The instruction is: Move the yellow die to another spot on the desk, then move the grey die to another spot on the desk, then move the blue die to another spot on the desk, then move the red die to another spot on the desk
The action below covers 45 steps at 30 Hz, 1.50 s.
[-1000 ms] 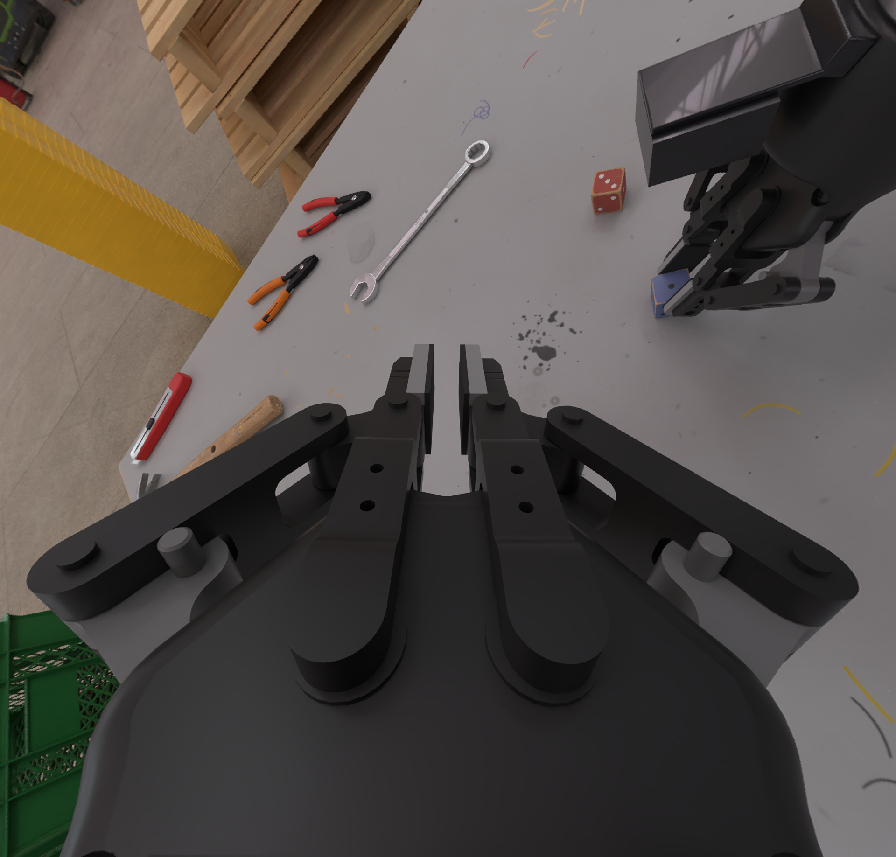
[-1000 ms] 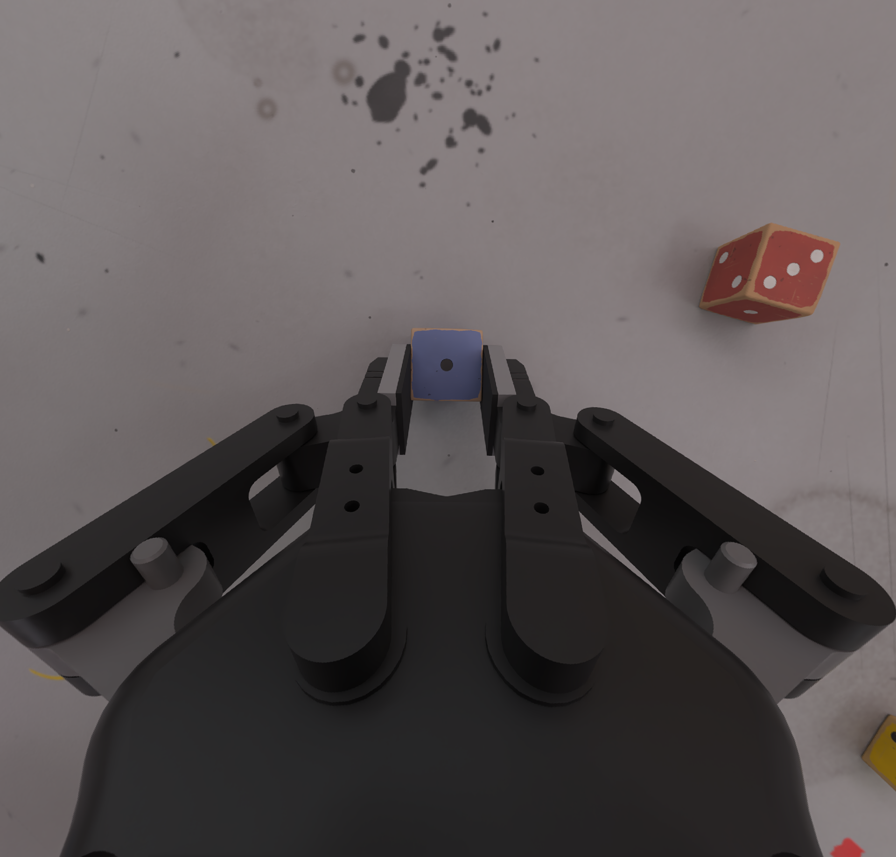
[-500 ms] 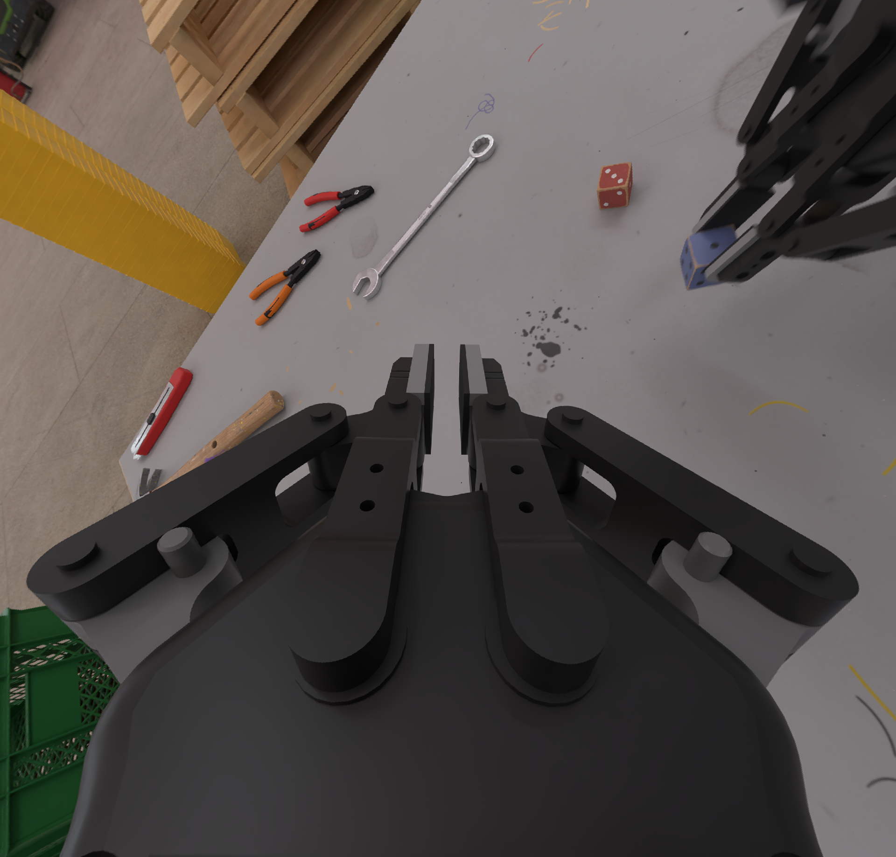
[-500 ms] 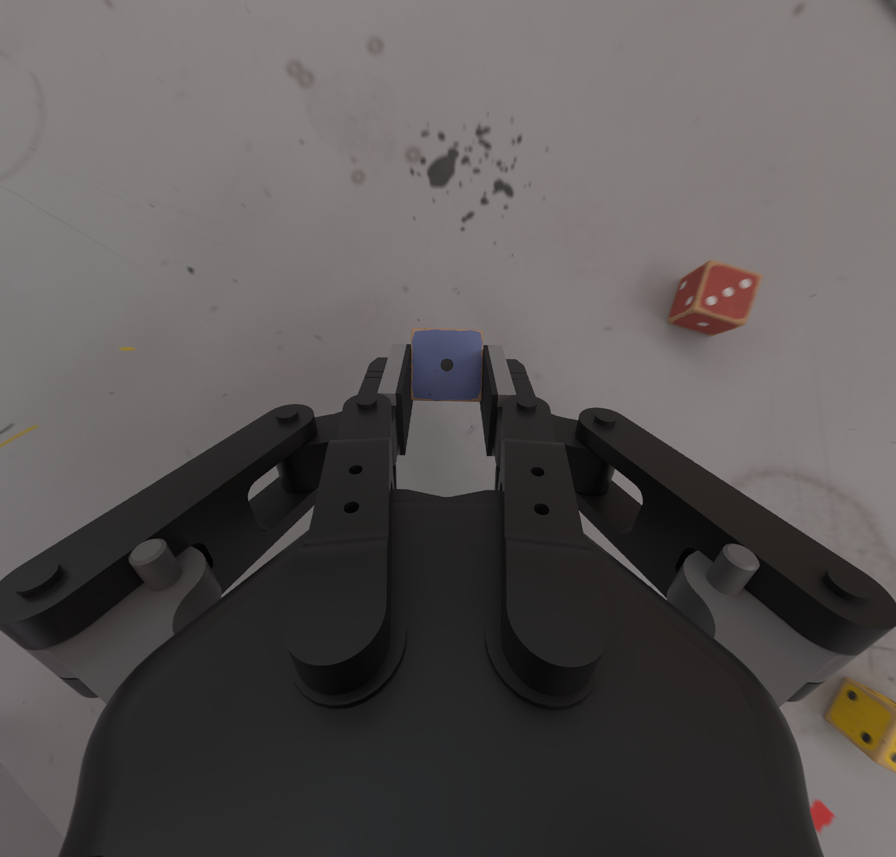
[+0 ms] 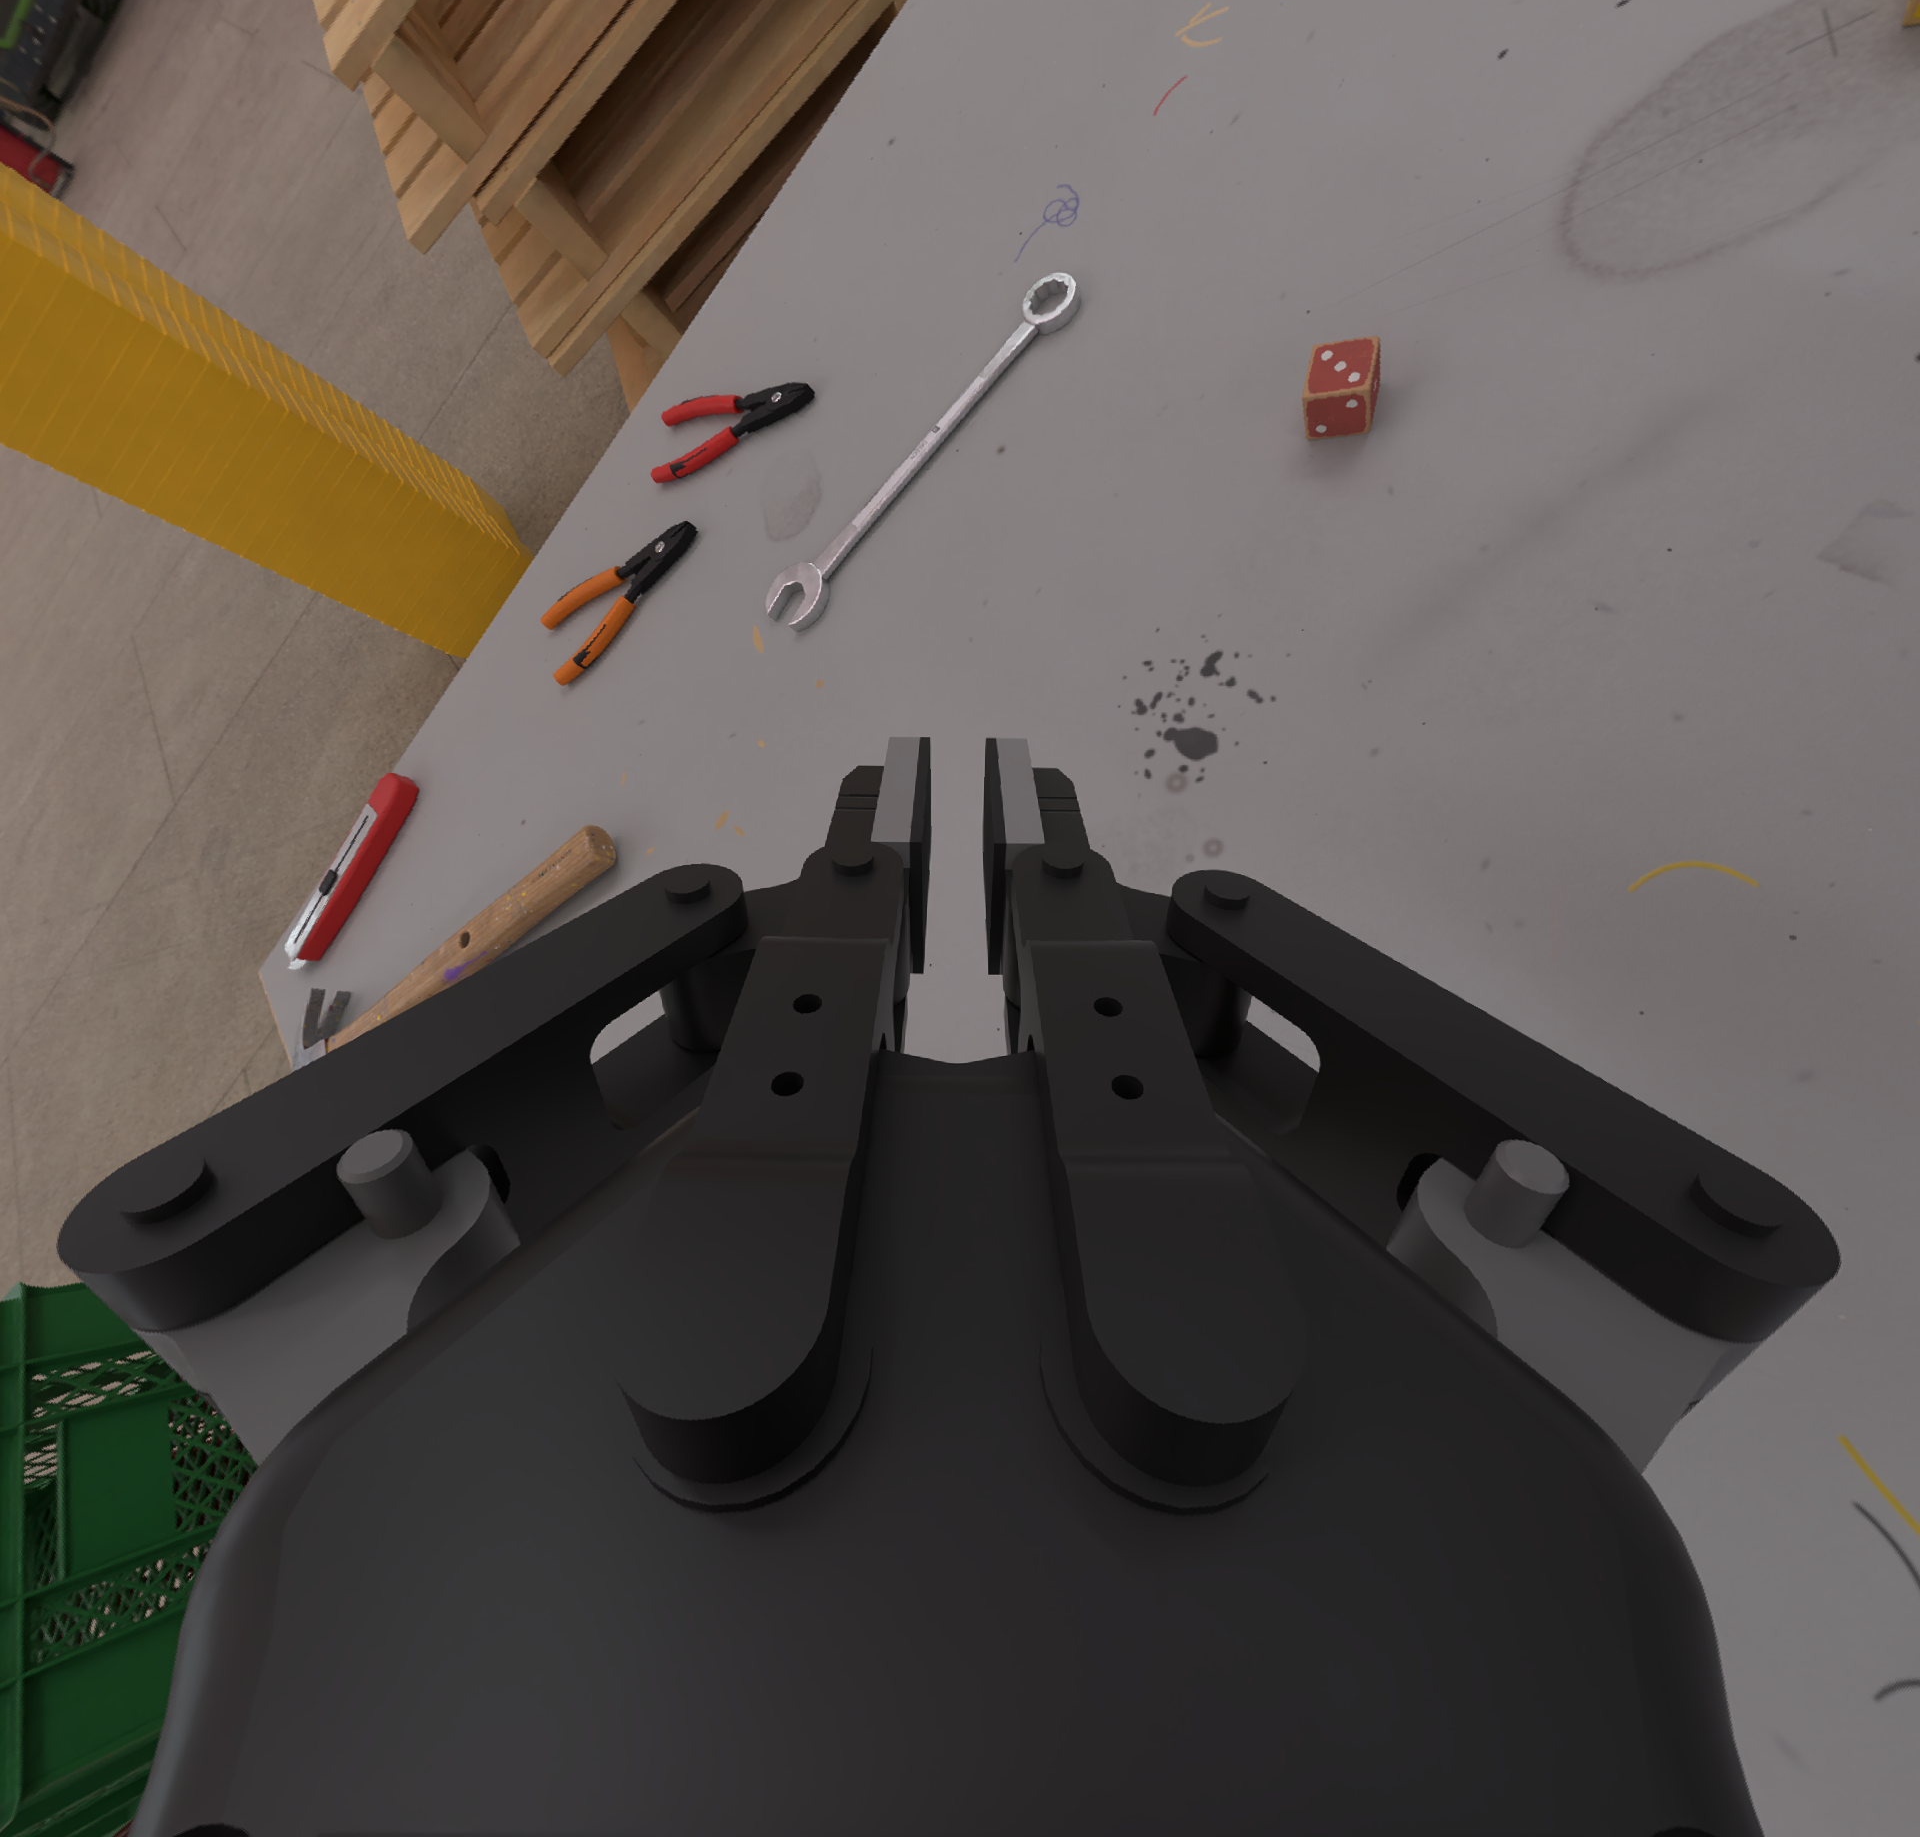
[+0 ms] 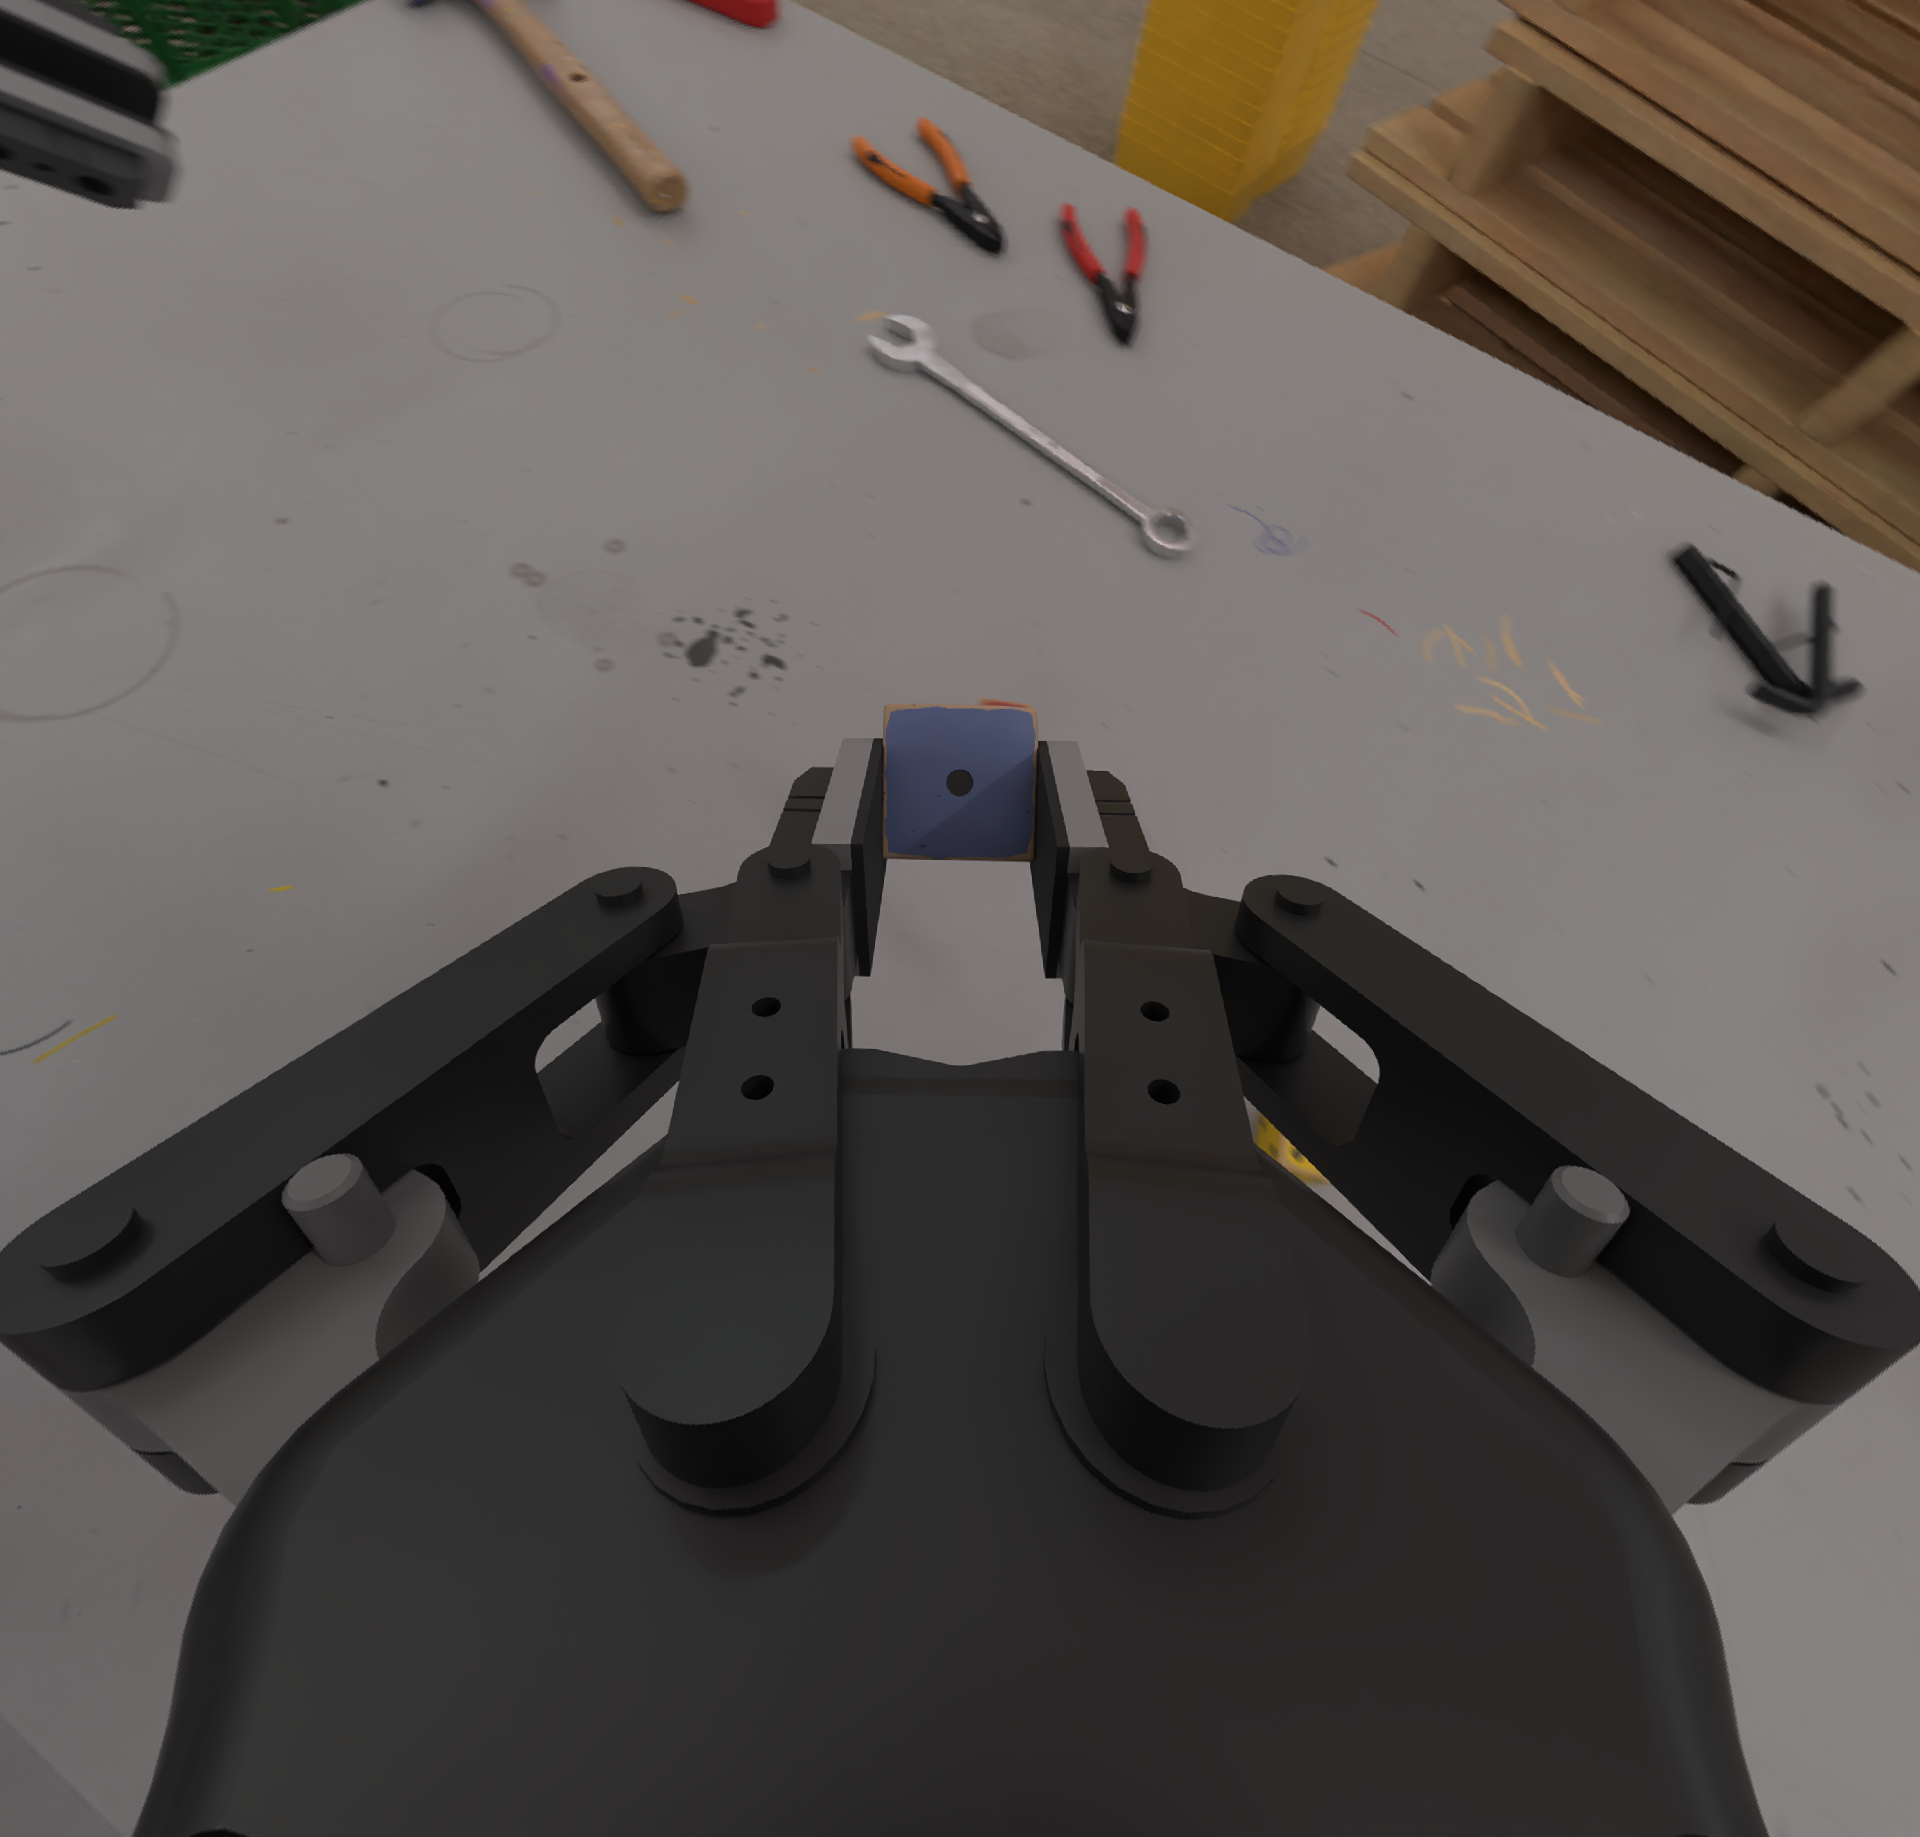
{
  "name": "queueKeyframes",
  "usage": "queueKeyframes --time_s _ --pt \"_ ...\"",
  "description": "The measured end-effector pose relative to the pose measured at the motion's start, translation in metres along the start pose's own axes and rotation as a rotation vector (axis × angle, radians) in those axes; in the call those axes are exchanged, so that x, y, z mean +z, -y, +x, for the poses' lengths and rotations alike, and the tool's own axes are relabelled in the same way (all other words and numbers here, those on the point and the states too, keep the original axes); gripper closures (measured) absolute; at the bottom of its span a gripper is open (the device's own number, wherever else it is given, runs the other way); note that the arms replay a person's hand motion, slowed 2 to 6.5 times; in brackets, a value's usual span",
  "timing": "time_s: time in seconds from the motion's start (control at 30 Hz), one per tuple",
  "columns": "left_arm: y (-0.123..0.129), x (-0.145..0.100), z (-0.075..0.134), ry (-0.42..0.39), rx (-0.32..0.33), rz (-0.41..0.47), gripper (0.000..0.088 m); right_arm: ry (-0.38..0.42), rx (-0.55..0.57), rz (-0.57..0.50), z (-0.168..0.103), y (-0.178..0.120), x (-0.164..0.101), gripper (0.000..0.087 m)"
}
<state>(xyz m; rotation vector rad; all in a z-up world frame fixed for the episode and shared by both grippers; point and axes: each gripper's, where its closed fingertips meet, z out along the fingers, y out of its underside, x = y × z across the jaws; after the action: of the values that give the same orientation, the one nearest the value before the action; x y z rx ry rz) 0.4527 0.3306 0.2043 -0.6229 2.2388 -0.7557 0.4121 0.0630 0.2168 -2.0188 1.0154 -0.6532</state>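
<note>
My right gripper [image 6: 958, 800] is shut on the blue die [image 6: 958, 785] and holds it in the air above the grey desk [image 6: 416, 748]. The red die [image 5: 1340, 388] sits on the desk right of centre in the upper part of the left wrist view; in the right wrist view only a red sliver shows behind the blue die. A bit of the yellow die [image 6: 1283, 1153] shows through the right gripper's linkage. My left gripper [image 5: 956, 779] hovers over the desk, its fingers almost together with nothing between them. The grey die is not in view.
A wrench [image 5: 920, 452], red pliers [image 5: 732, 426], orange pliers [image 5: 618, 598], a red utility knife [image 5: 353, 868] and a hammer [image 5: 478, 935] lie along the desk's left edge. A black bracket [image 6: 1777, 644] lies nearby. Wooden pallets [image 5: 582, 94], a yellow block [image 5: 229, 457] and a green crate [image 5: 73, 1538] stand beyond the edge.
My right gripper has risen and tilted up with the blue die in it, and has left the left wrist view. My left gripper has not moved.
</note>
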Motion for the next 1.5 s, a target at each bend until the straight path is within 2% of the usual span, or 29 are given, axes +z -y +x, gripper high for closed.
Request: queueKeyframes --time_s 0.1,0.23,0.43,0.67,0.9,1.5 --pt "0.001 0.000 0.000 0.004 -0.001 0.004 0.0785 -0.065 0.056 -0.038 0.031 -0.016 -0.014 0.0624" --pt "0.003 0.000 0.001 0.002 0.000 0.010 0.0785 -0.131 0.153 -0.146 0.070 -0.054 -0.022 0.0624" --pt "0.004 0.000 0.004 -0.003 0.010 0.008 0.0785 -0.144 0.298 -0.308 0.104 -0.122 -0.019 0.0624" --pt "0.004 0.000 0.005 -0.002 0.014 0.004 0.0785 -0.099 0.375 -0.397 0.110 -0.181 -0.007 0.0624" --pt "0.003 0.003 0.006 -0.004 0.016 -0.003 0.0785 -0.093 0.395 -0.468 0.107 -0.219 0.002 0.0623" --pt "0.001 0.010 0.011 -0.007 0.033 -0.033 0.0782 -0.088 0.362 -0.548 0.103 -0.247 0.013 0.0623"
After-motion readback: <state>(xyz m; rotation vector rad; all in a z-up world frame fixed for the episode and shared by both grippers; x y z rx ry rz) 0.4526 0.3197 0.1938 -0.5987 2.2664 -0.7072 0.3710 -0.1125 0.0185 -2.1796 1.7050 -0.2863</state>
